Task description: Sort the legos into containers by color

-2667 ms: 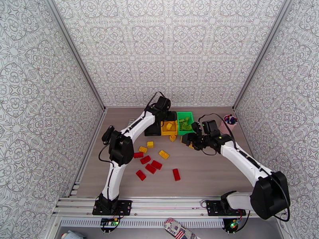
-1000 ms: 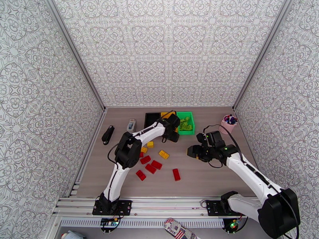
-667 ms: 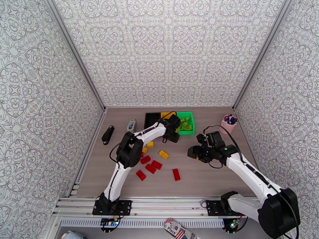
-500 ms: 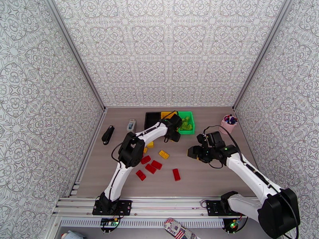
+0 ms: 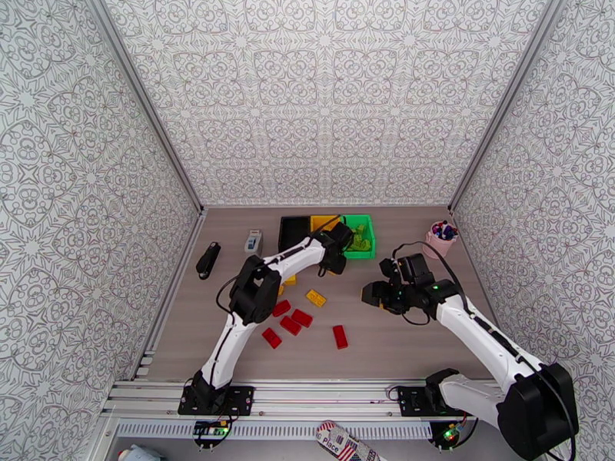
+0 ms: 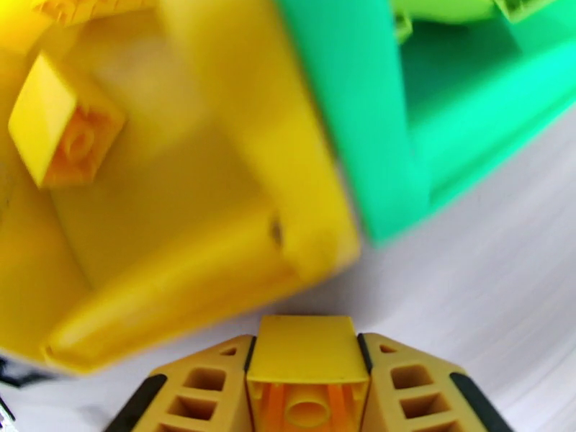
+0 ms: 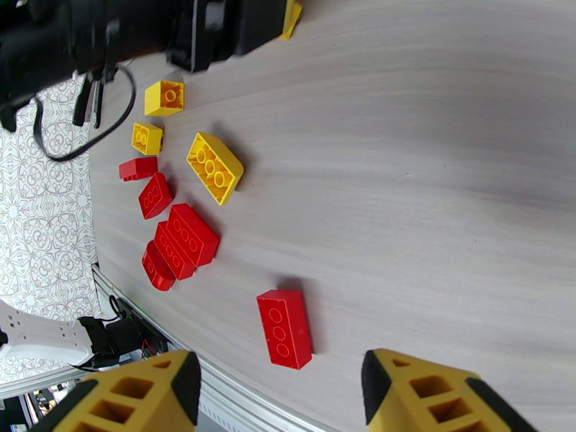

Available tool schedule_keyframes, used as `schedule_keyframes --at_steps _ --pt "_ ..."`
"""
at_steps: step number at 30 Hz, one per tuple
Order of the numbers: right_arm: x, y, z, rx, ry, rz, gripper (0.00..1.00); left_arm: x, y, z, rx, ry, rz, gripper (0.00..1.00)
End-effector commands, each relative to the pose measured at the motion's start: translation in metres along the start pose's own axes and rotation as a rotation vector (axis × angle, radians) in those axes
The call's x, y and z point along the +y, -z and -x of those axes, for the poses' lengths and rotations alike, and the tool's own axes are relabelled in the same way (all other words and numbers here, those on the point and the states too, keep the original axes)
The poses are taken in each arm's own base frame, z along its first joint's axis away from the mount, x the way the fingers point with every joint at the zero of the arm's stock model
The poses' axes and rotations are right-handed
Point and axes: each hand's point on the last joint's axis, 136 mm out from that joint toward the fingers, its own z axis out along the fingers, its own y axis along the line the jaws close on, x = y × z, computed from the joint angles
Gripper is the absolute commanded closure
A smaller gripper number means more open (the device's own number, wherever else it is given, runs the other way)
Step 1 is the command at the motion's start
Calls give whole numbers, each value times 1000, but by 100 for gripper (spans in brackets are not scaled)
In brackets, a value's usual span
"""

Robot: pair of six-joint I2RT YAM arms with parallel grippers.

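Note:
In the left wrist view my left gripper (image 6: 307, 354) is shut on a yellow lego (image 6: 308, 387), just off the near corner of the yellow container (image 6: 216, 174); another yellow lego (image 6: 61, 131) lies inside it. The green container (image 6: 360, 102) adjoins it. From above, the left gripper (image 5: 337, 253) sits at the front of the yellow container (image 5: 321, 221) and green container (image 5: 361, 251), with the black container (image 5: 290, 227) beside them. My right gripper (image 5: 372, 292) hovers open over the table. Red legos (image 7: 284, 329) (image 7: 176, 239) and yellow ones (image 7: 214, 167) lie loose below it.
A pink cup of pens (image 5: 442, 238) stands at the back right. A small white-and-blue box (image 5: 252, 241) and a black object (image 5: 207, 260) lie at the left. Loose legos (image 5: 290, 320) sit between the arms. Patterned walls close the table in on three sides.
My left gripper's jaws have closed on the yellow lego in front of the bins, and its arm has shifted slightly right. The right arm has stayed nearly still.

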Motion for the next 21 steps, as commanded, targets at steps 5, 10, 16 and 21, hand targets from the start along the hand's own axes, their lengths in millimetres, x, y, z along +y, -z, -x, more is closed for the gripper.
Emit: schedule_keyframes --at_steps 5,10,16,21 --pt "27 -3 30 -18 -1 88 39 17 77 40 -182 103 -83 68" --pt "47 1 50 -41 11 122 40 49 91 72 -241 172 -74 66" --pt "59 8 63 -65 23 134 39 71 74 107 -240 212 -68 55" --pt "56 10 60 -69 21 126 38 74 79 122 -270 231 -67 32"
